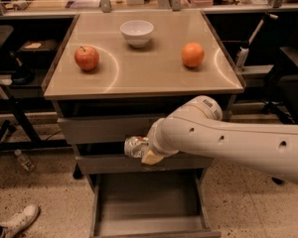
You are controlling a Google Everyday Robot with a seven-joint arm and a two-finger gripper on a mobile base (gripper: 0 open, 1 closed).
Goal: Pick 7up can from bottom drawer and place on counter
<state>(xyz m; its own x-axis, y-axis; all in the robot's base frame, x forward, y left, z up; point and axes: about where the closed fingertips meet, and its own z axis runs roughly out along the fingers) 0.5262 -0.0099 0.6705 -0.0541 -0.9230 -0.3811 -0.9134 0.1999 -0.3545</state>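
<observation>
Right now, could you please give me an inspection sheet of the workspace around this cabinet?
Surface: counter, glossy beige top with a thin metal rim.
Job's things: 7up can held in the air in front of a drawer front, above the open bottom drawer, whose floor is bare; can not yet on the counter.
Clutter: apple, white bowl and orange, standing apart on the counter.
Gripper: gripper at the arm's end, below the counter's front edge, shut on the 7up can.
Cables: thin dark cable near the floor, left of the cabinet.
Surroundings: white shoe and plastic bottle on the floor; dark chair beside the cabinet.
</observation>
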